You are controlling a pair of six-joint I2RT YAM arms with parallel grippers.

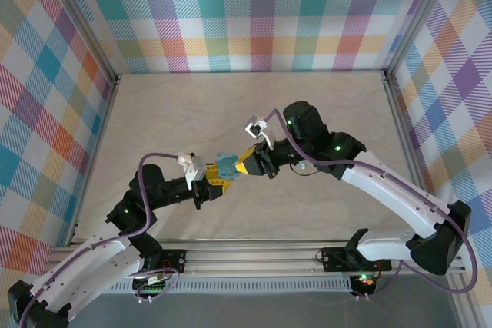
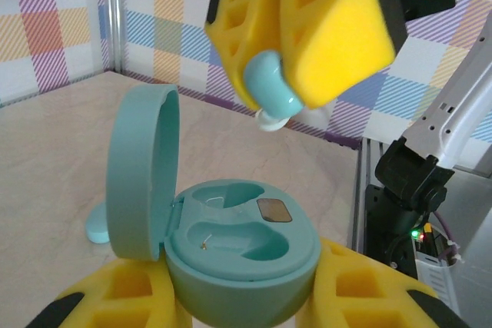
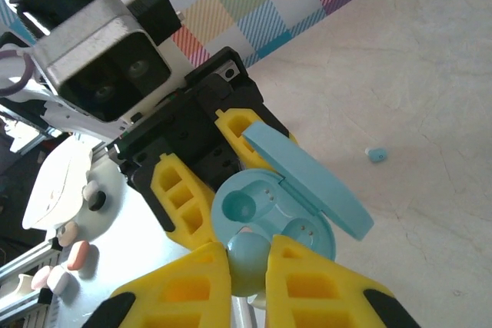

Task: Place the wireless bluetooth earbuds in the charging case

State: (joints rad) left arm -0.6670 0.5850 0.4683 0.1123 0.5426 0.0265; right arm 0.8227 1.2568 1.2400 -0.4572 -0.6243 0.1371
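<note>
One earbud sits clamped in the right pincer just above the open case the left pincer grips mid-table.

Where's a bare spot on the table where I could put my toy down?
The far strip of table along the plaid back wall looks bare. Mid-table is crowded: the left fingers hold the charging case, the right fingers an earbud above it.

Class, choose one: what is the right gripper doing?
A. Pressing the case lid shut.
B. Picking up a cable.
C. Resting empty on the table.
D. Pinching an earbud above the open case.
D: the right gripper pinches an earbud just above the open charging case, which the left gripper holds.
</note>
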